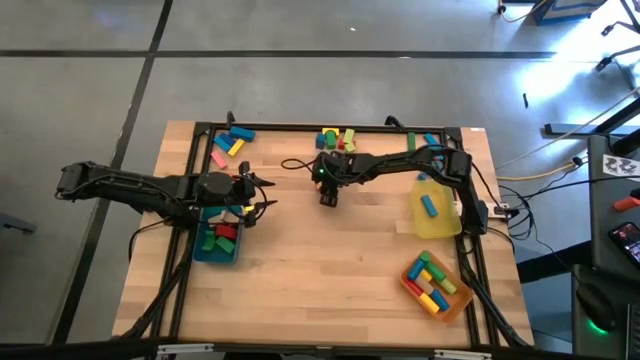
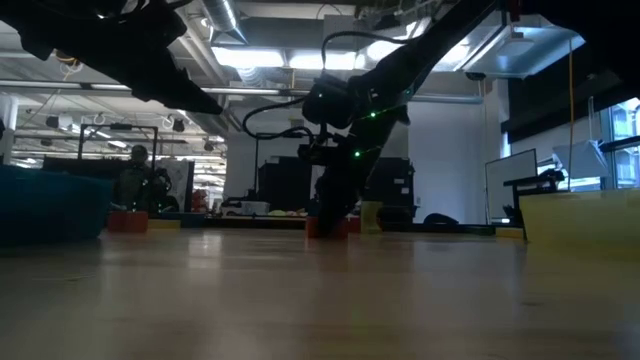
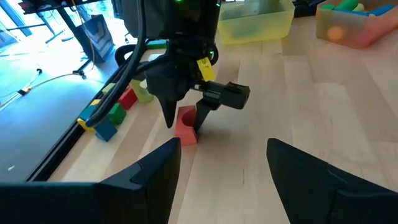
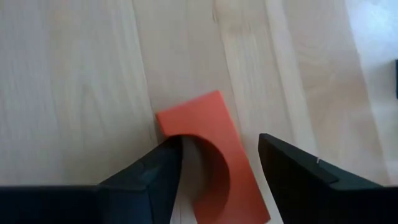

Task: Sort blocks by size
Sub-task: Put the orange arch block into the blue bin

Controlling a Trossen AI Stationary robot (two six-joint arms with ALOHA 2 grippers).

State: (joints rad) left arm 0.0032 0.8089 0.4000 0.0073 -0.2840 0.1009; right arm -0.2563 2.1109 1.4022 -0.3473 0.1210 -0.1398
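Near the table's (image 1: 300, 260) far edge: right gripper (image 4: 217, 171) straddles a red arch (image 4: 211, 155).
Fingers spread either side, not pinching; arch flat, long axis oblique to them.

Both arms are matte black, jointed, trailing looped black cables. The right arm's black two-finger gripper (image 3: 185, 118) wears a small yellow tag and glows with green indicator lights.

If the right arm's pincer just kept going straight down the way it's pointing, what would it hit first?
The right pincer points down at a red arch block lying on the wooden table. The block sits between its open fingers, so it would probably straddle the block and meet the tabletop, though one finger may clip the block first.
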